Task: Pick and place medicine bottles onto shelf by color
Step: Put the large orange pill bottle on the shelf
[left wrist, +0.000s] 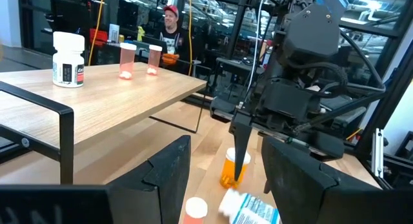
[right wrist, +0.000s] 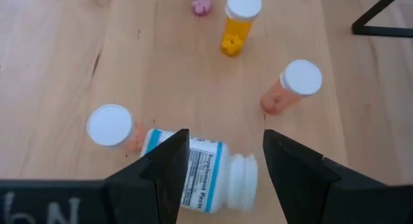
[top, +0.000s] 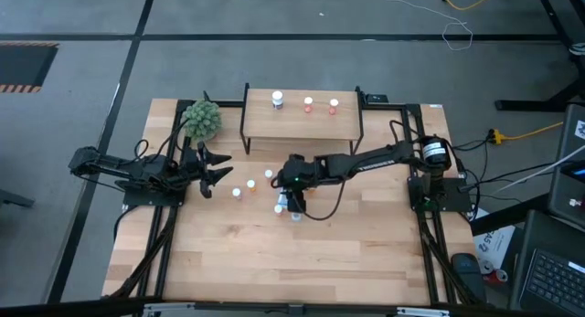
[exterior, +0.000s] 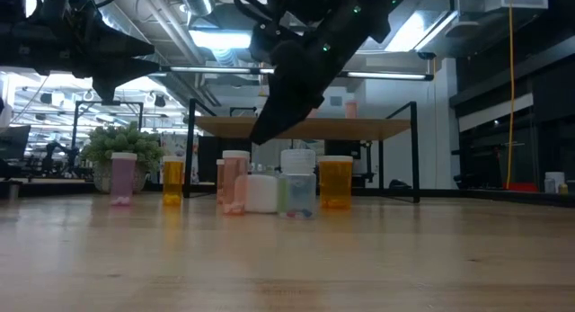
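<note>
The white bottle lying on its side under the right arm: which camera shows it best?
The right wrist view: the tipped white bottle fills the gap between the open right gripper fingers, label readable. The high view gives a speck, the low view an unclear cluster, the left wrist view a corner.

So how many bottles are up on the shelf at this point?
3. On the shelf, seen from above: a white bottle left of centre, a middle pink bottle, and a right pink bottle beside it. None appears hidden.
</note>
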Available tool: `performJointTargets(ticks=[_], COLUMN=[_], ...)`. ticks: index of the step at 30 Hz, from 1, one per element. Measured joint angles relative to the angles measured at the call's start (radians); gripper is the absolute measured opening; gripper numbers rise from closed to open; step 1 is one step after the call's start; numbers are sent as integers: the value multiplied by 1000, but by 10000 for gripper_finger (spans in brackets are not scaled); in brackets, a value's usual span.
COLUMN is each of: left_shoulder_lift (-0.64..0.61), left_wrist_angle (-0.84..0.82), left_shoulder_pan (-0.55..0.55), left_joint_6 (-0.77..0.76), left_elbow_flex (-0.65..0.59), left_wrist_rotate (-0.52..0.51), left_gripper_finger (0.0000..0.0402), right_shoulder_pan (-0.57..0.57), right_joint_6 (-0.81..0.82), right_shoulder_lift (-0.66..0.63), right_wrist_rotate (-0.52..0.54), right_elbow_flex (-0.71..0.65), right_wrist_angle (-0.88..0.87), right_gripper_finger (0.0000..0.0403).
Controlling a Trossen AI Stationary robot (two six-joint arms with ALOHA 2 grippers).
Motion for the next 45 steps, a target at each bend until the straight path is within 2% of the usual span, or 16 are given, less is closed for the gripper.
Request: performJointTargets(ticks=[4,11,15,21,25,33,41,45], left_shoulder_lift=[0,0,0,0,0,0,0,0], left_wrist_angle=[0,0,0,0,0,0,0,0], left_shoulder_pan=[0,0,0,0,0,0,0,0], left_joint_6=[0,0,0,0,0,0,1,1], left_elbow_flex=[0,0,0,0,0,0,0,0], left_wrist_rotate=[0,0,0,0,0,0,0,0], left_gripper_finger=[186,186,186,186,186,186,186,186], right_shoulder_pan=[0,0,0,-1,-3,-3,-3,0], right_joint_6=[-3,-28,-31,39,95,89,49,28], right_shoulder_lift=[0,-68,-113,-154,-152,-151,-151,-150], right_wrist_rotate=[4,99,98,105,105,105,98,61], right_elbow_flex=[0,0,1,1,1,1,0,0], right_wrist_angle=[0,-80,-132,-348,-377,-444,-299,-306], right_gripper_finger=[201,201,201,201,201,201,201,201])
